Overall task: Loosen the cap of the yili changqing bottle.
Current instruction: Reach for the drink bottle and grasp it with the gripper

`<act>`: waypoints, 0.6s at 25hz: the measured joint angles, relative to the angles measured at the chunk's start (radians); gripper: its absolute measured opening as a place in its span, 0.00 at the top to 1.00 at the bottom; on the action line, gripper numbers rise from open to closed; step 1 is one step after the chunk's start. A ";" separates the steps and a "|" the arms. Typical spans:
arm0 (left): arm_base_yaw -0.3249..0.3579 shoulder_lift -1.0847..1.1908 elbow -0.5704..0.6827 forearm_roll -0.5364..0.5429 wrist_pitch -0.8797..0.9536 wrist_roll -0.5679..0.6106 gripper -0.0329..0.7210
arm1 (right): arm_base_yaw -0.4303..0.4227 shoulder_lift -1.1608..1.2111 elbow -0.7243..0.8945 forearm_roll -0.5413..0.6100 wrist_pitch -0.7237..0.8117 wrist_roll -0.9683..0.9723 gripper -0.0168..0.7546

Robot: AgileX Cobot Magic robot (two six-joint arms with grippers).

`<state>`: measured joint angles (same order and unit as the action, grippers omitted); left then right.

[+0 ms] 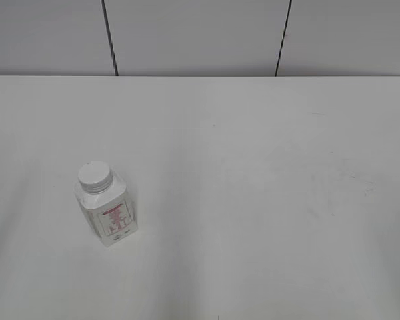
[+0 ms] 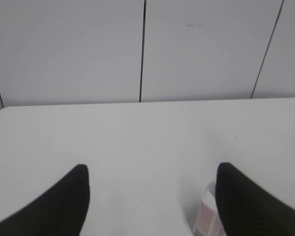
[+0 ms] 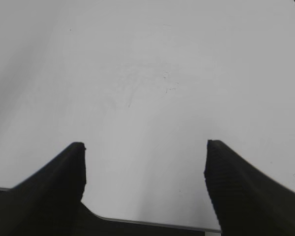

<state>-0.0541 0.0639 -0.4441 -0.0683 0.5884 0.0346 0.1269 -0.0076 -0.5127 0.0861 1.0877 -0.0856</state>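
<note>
Nothing is gripped at this moment. On the white bench [image 1: 267,200], the yili changqing bottle [image 1: 107,210] stands upright at the left front, with its red-pink label turned toward the exterior camera and the cap [image 1: 94,175] seated on the neck, judged to be not yet loosened. No arm is seen in the exterior view.

In the left wrist view the left gripper [image 2: 152,184] is shown with jaws spread wide and nothing between them; a corner of the bottle is glimpsed low down, just beside the inner edge of the right-hand finger [image 2: 246,206]. In the right wrist view the right gripper [image 3: 145,162] is likewise held wide apart over bare bench, with the bottle out of its sight.

For the step in hand, 2 grips are judged to be needed: the squarish body is best clamped across 2 flat faces, low on the label, so that it is kept from spinning, while the ribbed rim of the cap is pinched square and level from above and turned. A tilted pinch on so small a cap could slip or tip the bottle.

Behind the bench a pale panelled wall [image 1: 200,33] with dark seams is seen. Nothing is seen to stand in the way of either approach.
</note>
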 joint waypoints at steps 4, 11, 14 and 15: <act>0.000 0.025 0.106 -0.016 -0.270 0.000 0.30 | 0.000 0.000 0.000 0.000 0.000 0.000 0.21; 0.000 0.102 0.219 0.001 -0.518 0.000 0.30 | 0.000 0.000 0.000 0.000 0.000 -0.001 0.21; 0.000 0.184 0.220 0.007 -0.536 0.000 0.31 | 0.000 0.000 0.000 0.000 0.000 0.000 0.21; 0.000 0.211 0.220 0.007 -0.538 0.000 0.31 | 0.000 0.000 0.000 0.000 0.000 0.000 0.21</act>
<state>-0.0541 0.2748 -0.2242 -0.0616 0.0508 0.0346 0.1269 -0.0076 -0.5127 0.0861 1.0877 -0.0855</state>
